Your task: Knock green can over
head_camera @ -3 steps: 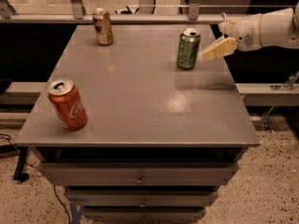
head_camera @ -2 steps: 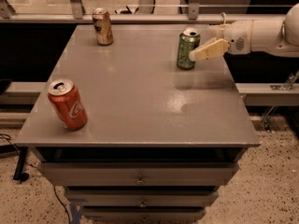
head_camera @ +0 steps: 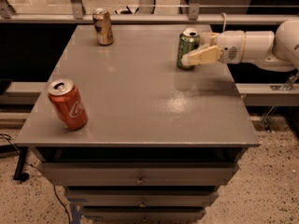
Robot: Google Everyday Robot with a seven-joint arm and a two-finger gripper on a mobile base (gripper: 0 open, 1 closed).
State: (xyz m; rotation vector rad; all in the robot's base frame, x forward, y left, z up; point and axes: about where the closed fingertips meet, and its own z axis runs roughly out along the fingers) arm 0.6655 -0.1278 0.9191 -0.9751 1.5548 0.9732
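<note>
Our arm [head_camera: 254, 48] stretches in level from three o'clock, its gripper [head_camera: 198, 56] at one o'clock pointing toward nine.

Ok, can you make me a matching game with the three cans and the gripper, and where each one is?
Things:
1. green can
2. red can
3. gold can
4. gripper

Places:
A. near left corner of the table
B. far left corner
C. right next to the green can
D. far right part, standing up

Pairs: 1-D, 2-A, 3-B, 4-C
</note>
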